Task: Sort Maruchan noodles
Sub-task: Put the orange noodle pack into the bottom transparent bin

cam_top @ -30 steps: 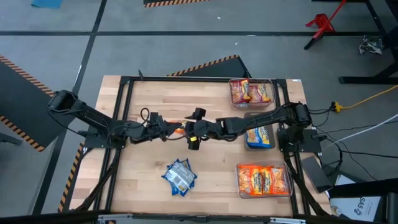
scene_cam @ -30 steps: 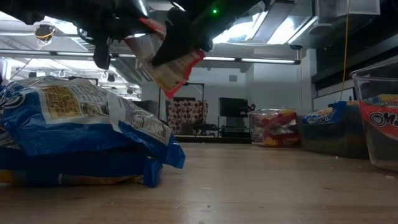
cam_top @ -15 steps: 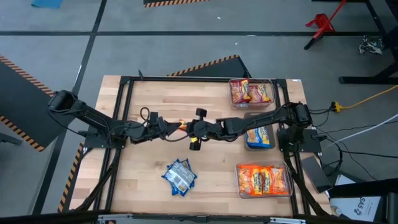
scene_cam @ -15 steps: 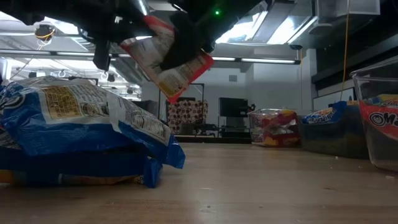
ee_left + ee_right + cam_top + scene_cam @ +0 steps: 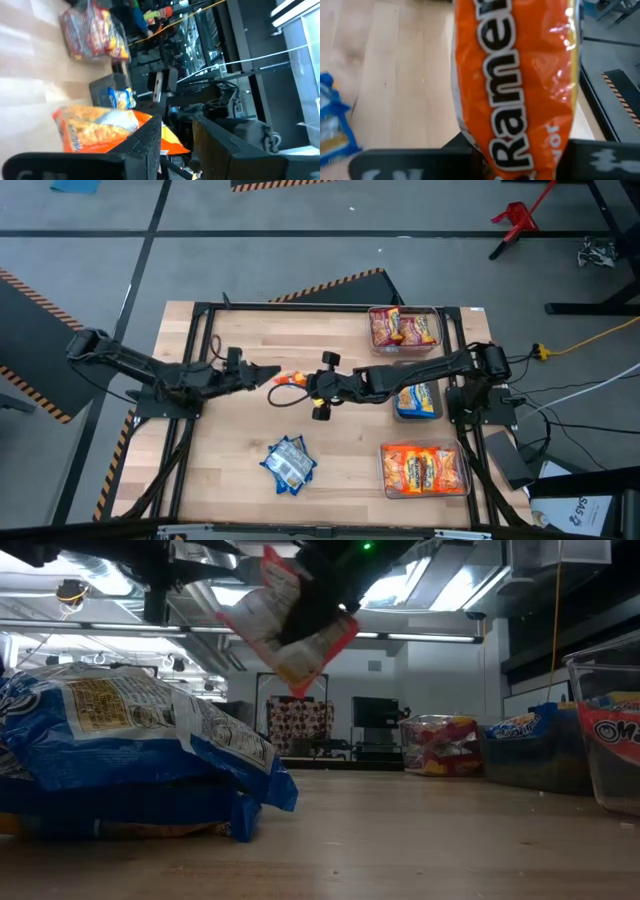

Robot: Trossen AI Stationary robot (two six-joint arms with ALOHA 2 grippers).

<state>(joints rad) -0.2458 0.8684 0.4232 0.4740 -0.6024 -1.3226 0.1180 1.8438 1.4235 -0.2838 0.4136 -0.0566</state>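
Orange ramen packet (image 5: 515, 95) clamped in right gripper (image 5: 303, 380), fingers closed on its lower edge; white lettering "Ramen" readable up the wrapper in the right wrist view. Held up off the wooden table (image 5: 240, 450), roughly above table centre; hanging tilted in the low view (image 5: 290, 625), pale back side with small print, unreadable. Left gripper (image 5: 268, 372) just beside the packet, on the side away from the bins; fingers (image 5: 150, 145) parted, not gripping anything, packet edge (image 5: 100, 130) seen close against one finger in the left wrist view, contact unclear.

Blue-and-yellow packets (image 5: 289, 464) piled on the table nearer the front edge than the held packet; same pile filling the low view's near side (image 5: 130, 740), label text too small to read.

Three bins past the held packet, along the right arm's side of the table: front bin (image 5: 424, 470) with orange packets, lettering partly visible in the low view (image 5: 610, 735) but cut off; middle bin (image 5: 416, 400) with blue-and-yellow packets, partly under the right arm; far bin (image 5: 405, 330) with dark red packets.
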